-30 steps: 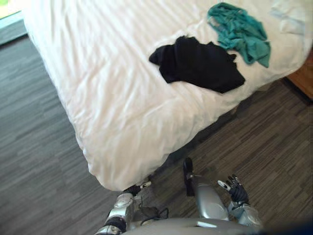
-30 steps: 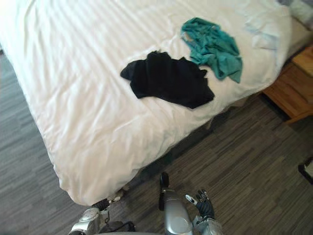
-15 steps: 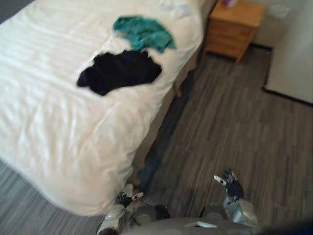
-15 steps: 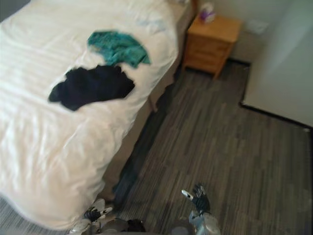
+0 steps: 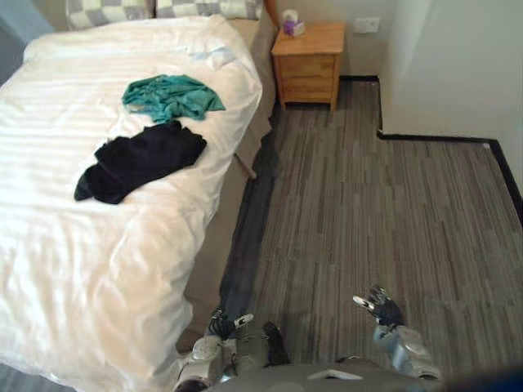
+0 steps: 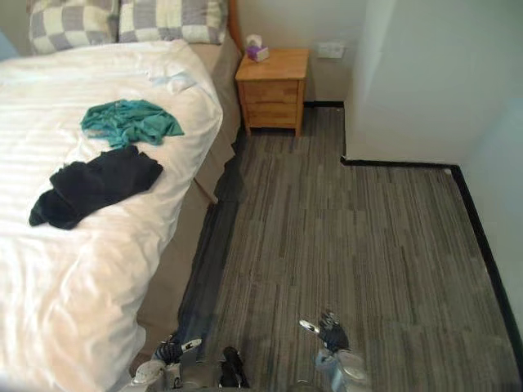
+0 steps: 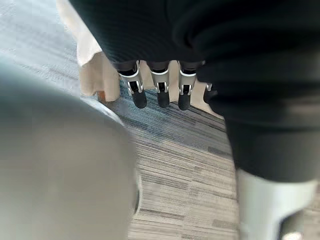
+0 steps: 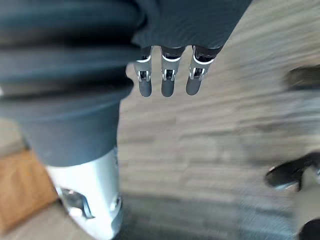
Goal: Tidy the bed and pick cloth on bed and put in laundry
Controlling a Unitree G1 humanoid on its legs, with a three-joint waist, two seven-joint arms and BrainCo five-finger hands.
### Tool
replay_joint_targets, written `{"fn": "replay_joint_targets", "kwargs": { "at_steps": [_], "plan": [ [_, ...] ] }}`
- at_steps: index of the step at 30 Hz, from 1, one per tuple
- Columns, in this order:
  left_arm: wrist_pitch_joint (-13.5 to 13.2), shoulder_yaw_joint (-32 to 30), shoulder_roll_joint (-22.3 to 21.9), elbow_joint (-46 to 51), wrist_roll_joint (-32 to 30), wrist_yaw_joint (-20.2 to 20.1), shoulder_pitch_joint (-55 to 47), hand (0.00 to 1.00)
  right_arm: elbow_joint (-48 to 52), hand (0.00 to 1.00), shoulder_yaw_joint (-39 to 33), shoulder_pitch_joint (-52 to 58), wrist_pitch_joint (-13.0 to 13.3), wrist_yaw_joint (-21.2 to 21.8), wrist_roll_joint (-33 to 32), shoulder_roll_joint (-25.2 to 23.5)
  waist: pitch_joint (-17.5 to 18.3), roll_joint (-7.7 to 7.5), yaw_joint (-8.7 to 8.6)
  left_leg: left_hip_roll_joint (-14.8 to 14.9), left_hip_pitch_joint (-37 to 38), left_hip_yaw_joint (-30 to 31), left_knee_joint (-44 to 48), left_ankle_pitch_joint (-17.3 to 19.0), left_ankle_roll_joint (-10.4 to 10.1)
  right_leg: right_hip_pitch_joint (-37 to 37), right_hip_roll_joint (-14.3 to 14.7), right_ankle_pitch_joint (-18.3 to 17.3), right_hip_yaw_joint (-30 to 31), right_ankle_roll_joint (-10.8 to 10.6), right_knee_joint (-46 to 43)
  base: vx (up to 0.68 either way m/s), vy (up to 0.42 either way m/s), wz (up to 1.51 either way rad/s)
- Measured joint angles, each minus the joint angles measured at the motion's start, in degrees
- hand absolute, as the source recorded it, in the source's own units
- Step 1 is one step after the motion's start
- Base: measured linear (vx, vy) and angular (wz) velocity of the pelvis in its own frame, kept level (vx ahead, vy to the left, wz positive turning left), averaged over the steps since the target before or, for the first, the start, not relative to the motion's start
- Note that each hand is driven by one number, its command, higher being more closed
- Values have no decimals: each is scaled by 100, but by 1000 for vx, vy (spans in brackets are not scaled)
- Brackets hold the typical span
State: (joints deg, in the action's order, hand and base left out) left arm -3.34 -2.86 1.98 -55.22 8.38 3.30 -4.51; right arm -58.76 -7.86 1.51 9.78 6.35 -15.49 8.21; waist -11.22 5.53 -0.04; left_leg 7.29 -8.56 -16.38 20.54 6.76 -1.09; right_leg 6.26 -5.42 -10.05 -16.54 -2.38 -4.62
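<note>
A black cloth lies crumpled on the white bed near its right side, and a teal cloth lies just beyond it toward the pillows. A small pale cloth sits farther up. My left hand hangs low beside the bed's near corner, its fingers straight and holding nothing. My right hand hangs over the carpet, well away from the bed, fingers relaxed and empty.
Checked pillows lie at the head of the bed. A wooden nightstand with a tissue box stands beside it. A white wall corner juts in at the right. Grey striped carpet spreads between bed and wall.
The whole view has swung to the right: the bed now sits at the left, and the nightstand, pillows and wall have come into sight. The cloths lie as before; both hands hang as before.
</note>
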Motion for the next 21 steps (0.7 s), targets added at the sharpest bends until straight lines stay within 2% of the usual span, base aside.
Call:
{"fn": "replay_joint_targets", "kwargs": {
  "at_steps": [2, 3, 4, 5, 8, 12, 15, 16, 21],
  "plan": [
    [-49, 23, 21, -48, -92, -82, 6, 0, -190, 0, -82, 223, -37, -9, -1, -74, -7, -4, -59, 1, 92, 286, 18, 269, -138, 25, 31, -12, 56, -16, -49, 36, 144, -28],
    [-65, 59, 63, -57, -122, -95, 17, 0, -183, 0, -229, 293, -42, -36, -75, -100, 16, -46, -110, -8, 234, 284, -212, 359, -106, 33, 2, -18, 50, -29, -68, 56, 147, -4],
    [-58, 64, 108, -69, -163, -104, 35, 0, -193, 0, -250, 342, -44, -38, -80, -142, 15, -139, -143, -66, 324, 276, -420, 333, -90, 34, -46, -19, 11, -54, -83, 48, 143, 10],
    [-44, 70, 217, -84, -295, -122, 36, 0, -187, 0, -306, 404, -43, -34, -115, -262, 43, -347, -196, -227, 498, 277, -814, 118, -57, 37, -161, -1, -101, -124, -97, 32, 98, 22],
    [132, 123, 360, -155, -363, -183, 34, 0, -189, 0, -536, 555, -41, 47, -132, -461, 129, -548, -228, -458, 870, 358, -1473, -197, -8, 190, -295, 52, -343, -223, -59, 37, 48, 23],
    [262, 279, 369, -236, -561, -300, 41, 0, -180, 0, -747, 573, -115, 184, -119, -515, 172, -475, -281, -608, 1378, 441, -2430, -699, 3, 319, -326, 95, -468, -293, -24, -4, 4, 14],
    [434, 277, 367, -260, -520, -293, 52, 0, -182, 0, -749, 540, -292, 181, -119, -527, 191, -480, -280, -611, 1465, 457, -2637, -836, 2, 344, -296, 96, -471, -293, 8, -44, -27, 3],
    [653, 231, 362, -362, -459, -247, 124, 0, -522, 0, -394, -7, -770, -90, -53, -613, 248, -655, -265, -744, 1649, 476, -2660, -851, 9, 738, -276, 170, -480, -243, 393, 0, 0, 0],
    [655, 228, 362, -363, -457, -250, 123, 0, -522, 0, -396, -4, -770, -83, -46, -611, 247, -654, -263, -748, 1639, 479, -2660, -848, 5, 730, -276, 168, -479, -245, 397, 0, 0, 0]
  ]
}}
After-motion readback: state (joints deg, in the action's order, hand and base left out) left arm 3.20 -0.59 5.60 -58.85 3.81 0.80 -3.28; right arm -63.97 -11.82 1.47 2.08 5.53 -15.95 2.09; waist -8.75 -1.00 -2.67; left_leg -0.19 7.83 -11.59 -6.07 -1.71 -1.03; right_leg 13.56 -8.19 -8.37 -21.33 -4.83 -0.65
